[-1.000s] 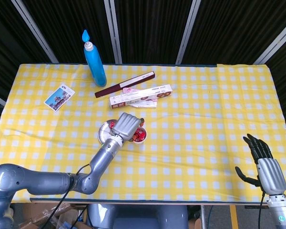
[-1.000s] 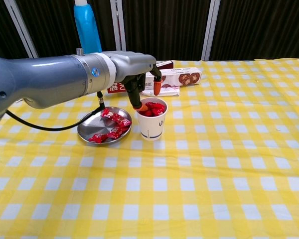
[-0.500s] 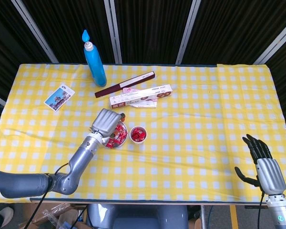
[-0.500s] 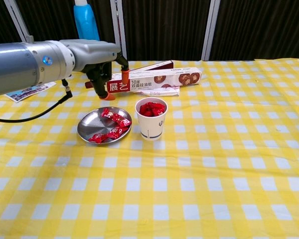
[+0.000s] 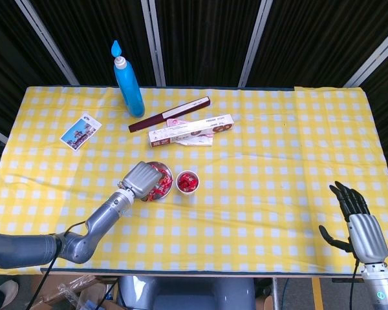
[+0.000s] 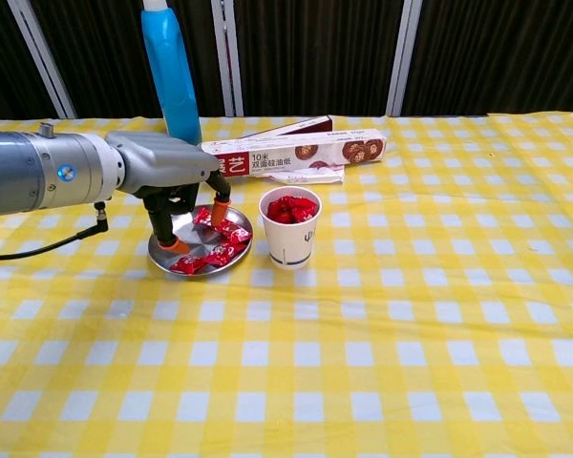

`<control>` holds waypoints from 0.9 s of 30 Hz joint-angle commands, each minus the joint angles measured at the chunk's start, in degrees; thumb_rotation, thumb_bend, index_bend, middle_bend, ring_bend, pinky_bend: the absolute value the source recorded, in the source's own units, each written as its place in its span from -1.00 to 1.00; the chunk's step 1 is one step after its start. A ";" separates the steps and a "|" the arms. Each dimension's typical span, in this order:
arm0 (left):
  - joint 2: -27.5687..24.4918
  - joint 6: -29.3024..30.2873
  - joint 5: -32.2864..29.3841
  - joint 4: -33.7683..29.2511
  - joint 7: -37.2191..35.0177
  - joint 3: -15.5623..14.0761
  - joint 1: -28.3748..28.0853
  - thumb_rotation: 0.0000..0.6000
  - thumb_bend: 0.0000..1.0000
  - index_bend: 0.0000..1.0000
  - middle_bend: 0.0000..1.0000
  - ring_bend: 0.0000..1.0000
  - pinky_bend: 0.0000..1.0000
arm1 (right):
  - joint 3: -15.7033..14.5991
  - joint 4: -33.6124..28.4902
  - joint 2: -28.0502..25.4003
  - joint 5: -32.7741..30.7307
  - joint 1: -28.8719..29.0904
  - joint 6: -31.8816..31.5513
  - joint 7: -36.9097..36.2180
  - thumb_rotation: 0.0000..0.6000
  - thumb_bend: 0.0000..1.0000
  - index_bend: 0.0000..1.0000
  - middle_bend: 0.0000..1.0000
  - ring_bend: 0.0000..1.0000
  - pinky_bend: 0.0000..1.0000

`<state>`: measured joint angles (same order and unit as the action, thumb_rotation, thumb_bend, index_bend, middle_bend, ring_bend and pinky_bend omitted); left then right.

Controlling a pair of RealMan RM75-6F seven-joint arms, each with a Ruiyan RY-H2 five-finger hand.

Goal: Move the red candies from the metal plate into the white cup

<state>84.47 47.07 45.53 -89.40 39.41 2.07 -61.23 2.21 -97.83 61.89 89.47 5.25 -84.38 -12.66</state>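
My left hand [image 6: 177,191] hangs over the metal plate [image 6: 165,256], fingers [image 6: 176,244] pointing down and apart, tips close to the plate's left side; I see nothing held in it. Red candies [image 6: 220,239] lie on the plate, and more fill the white cup [image 6: 291,244] just beside it on the bench [image 6: 411,315]. My right hand [image 5: 361,223] waits well apart at the bench's near edge, fingers spread, holding nothing.

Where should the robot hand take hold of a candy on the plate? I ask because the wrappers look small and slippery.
Pinch a wrapper's twisted end, coming from above. The candies lie flat in the shallow plate, so its rim blocks a sideways approach. The left robot hand hangs over the plate's left part, fingertips pointing down.
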 commanded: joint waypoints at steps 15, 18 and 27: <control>0.85 -4.20 33.23 15.20 -16.90 -6.33 1.83 1.00 -0.61 -0.15 0.88 0.94 1.00 | 0.02 0.09 0.11 -0.12 0.10 0.22 0.29 1.00 -0.22 -1.00 -1.00 -1.00 -1.00; 1.63 -4.30 34.80 16.81 -17.99 -6.50 1.90 1.00 -0.61 -0.14 0.88 0.94 1.00 | 0.00 0.09 0.17 -0.10 0.07 0.18 0.35 1.00 -0.23 -1.00 -1.00 -1.00 -1.00; 3.98 -4.98 36.86 20.37 -20.26 -6.01 2.12 1.00 -0.61 -0.12 0.88 0.94 1.00 | 0.08 0.06 0.13 -0.20 0.06 0.16 0.27 1.00 -0.23 -1.00 -1.00 -1.00 -1.00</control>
<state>88.20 42.20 82.23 -69.28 19.27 -4.05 -59.15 2.28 -97.77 62.02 89.26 5.31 -84.22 -12.40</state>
